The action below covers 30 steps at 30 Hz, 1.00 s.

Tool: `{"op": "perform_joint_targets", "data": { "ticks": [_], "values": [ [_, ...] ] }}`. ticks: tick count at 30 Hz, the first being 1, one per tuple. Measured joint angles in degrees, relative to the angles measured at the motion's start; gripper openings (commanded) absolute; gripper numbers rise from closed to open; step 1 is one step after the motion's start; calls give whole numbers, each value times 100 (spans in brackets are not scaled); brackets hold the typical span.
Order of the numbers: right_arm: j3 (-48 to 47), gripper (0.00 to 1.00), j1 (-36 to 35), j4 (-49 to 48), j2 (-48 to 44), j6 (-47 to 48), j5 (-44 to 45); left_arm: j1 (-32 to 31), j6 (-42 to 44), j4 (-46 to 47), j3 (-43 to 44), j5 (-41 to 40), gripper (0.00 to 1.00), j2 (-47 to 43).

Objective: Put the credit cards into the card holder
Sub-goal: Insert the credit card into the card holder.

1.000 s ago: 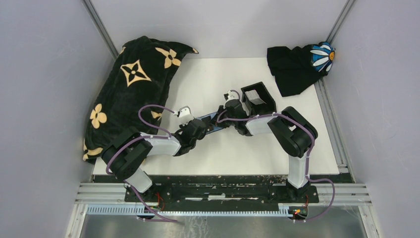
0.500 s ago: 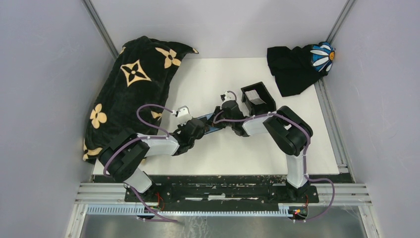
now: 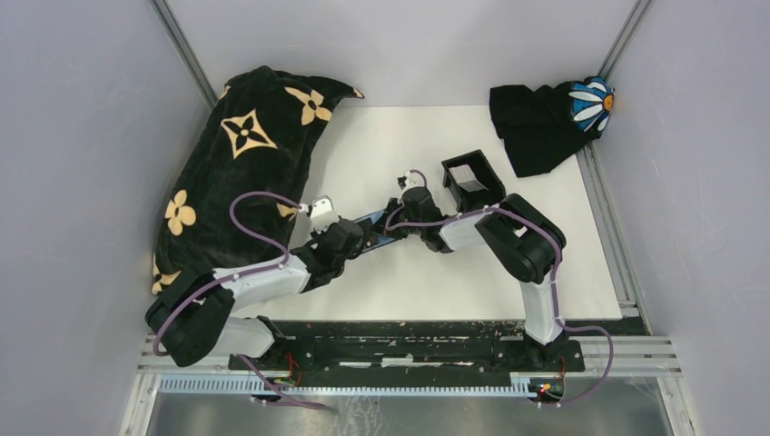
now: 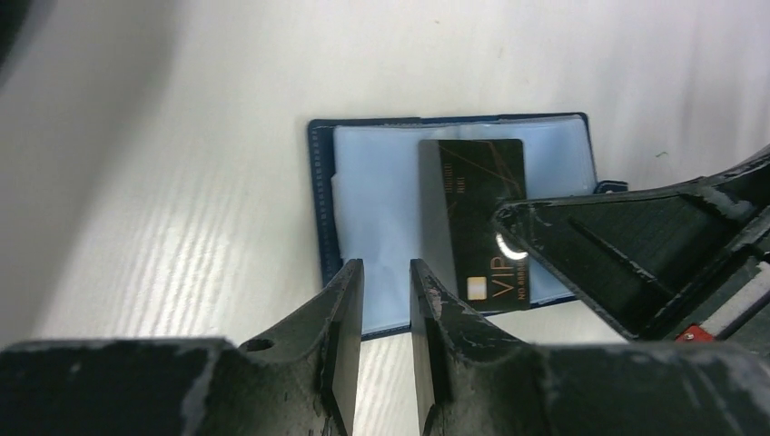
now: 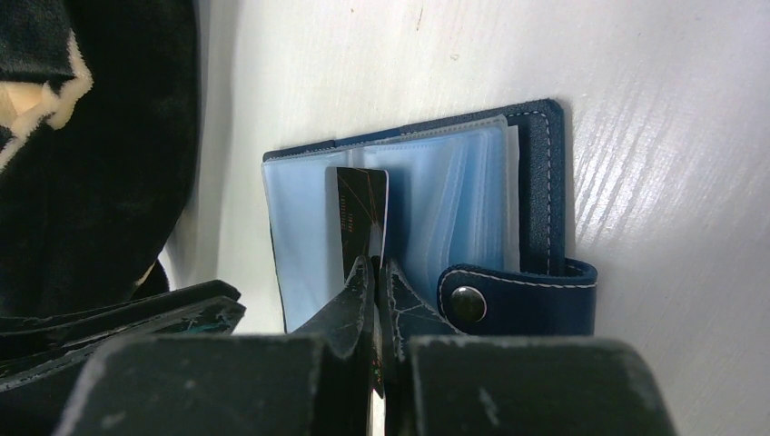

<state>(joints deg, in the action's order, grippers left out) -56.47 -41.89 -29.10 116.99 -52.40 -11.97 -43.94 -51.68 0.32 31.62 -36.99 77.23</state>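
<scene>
My right claw (image 5: 374,272) is gripping a dark credit card (image 5: 361,204) over the open card holder (image 5: 536,182), which is lying on the surface (image 5: 636,91). My left claw (image 4: 386,277) is raised clear of the holder, fingers almost together; it is pinching nothing.

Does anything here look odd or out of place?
Nothing spilled. Two black cloths seem unrelated: a flowered blanket draped over the left edge, a daisy cloth bunched at the far right corner. The dark card, pinched by the right gripper, hangs over the open wallet, one edge tucked into the clear sleeve.
</scene>
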Motion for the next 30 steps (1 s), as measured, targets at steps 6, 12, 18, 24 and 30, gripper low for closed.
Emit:
{"op": "perform_joint_targets", "data": {
  "ticks": [6,12,18,24,30],
  "values": [
    [-11,1,0,22,0,2,0,0,-66,-251,-350,-302,18,-343],
    [-48,1,0,98,0,17,-2,7,-258,-452,-544,-516,6,-219],
    [-120,1,-2,243,-4,101,-4,44,-382,-291,-496,-748,3,238],
    [-247,1,-11,468,-4,221,-13,114,-382,-13,-367,-914,3,557],
    [-317,1,-74,557,4,273,-4,151,-380,197,-350,-911,3,656]
  ]
}}
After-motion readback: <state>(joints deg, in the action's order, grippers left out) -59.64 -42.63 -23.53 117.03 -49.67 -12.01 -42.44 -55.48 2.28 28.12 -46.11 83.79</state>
